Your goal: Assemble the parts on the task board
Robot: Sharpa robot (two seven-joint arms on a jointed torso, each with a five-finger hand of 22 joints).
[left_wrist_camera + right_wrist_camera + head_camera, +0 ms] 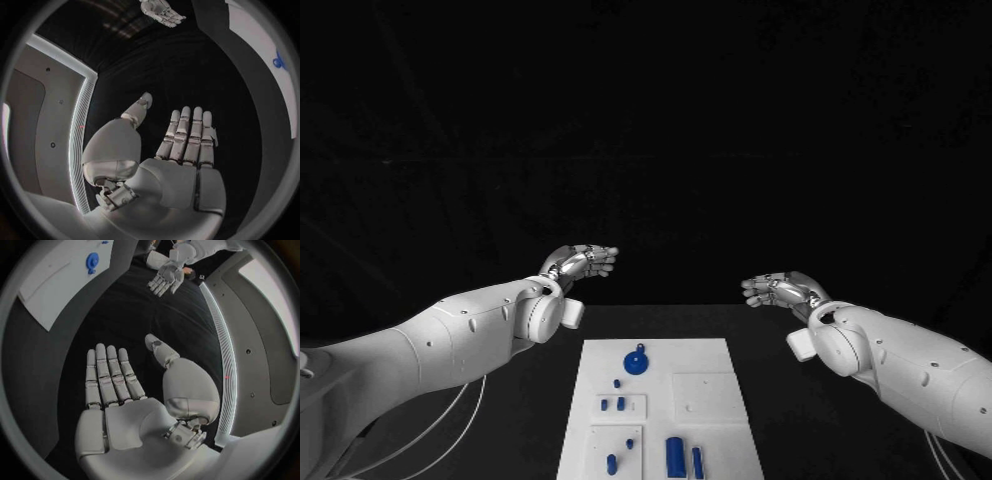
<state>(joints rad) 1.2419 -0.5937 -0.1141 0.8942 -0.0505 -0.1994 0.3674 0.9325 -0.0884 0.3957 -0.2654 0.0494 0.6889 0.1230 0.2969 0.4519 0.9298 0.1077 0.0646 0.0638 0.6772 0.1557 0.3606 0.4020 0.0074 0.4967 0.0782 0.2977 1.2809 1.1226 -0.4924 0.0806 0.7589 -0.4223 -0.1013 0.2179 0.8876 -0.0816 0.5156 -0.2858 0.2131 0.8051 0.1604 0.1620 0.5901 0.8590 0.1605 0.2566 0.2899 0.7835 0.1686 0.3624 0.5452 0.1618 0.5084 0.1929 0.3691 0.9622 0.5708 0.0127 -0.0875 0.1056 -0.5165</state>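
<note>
Task board [708, 360]: you see blue parts [636, 362] lying on it.
Left hand [578, 262]: fingers apart, empty.
Right hand [782, 291]: fingers apart, empty.

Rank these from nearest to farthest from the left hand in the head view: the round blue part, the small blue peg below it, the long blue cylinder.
1. Round blue part, board's far end.
2. Small blue peg, just nearer the robot.
3. Long blue cylinder, board's near end.
Left hand is raised beyond the board.

A black table [776, 340] is seen under a dark room. Blackness is found from nine o'clock round to three o'clock. In the wrist views, a grey wall panel [262, 340] is edged by a bright strip of light [224, 345].
</note>
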